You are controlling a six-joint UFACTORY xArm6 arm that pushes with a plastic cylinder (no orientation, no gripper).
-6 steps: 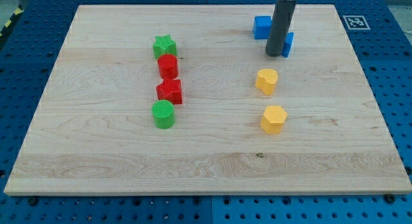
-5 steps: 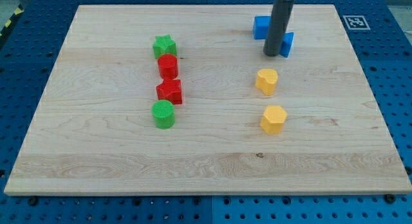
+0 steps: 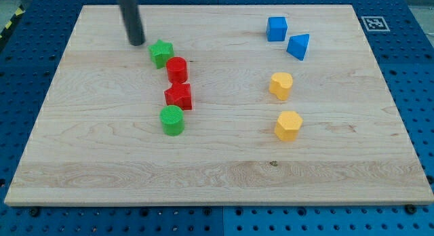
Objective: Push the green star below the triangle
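Pale wood-grain worktop; my tip upper left, just left of green star. No jaws, only a smooth dark rod.
Smooth plastic blocks: blue cube, blue triangle upper right; green star, matte, five blunt points, heads the left column, beside red cylinder.

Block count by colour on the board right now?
Green: 2, green star, green cylinder
Red: 2, red cylinder, red star
Blue: 2, blue cube, blue triangle
Yellow: 2, yellow heart, yellow hexagon
Total: 8
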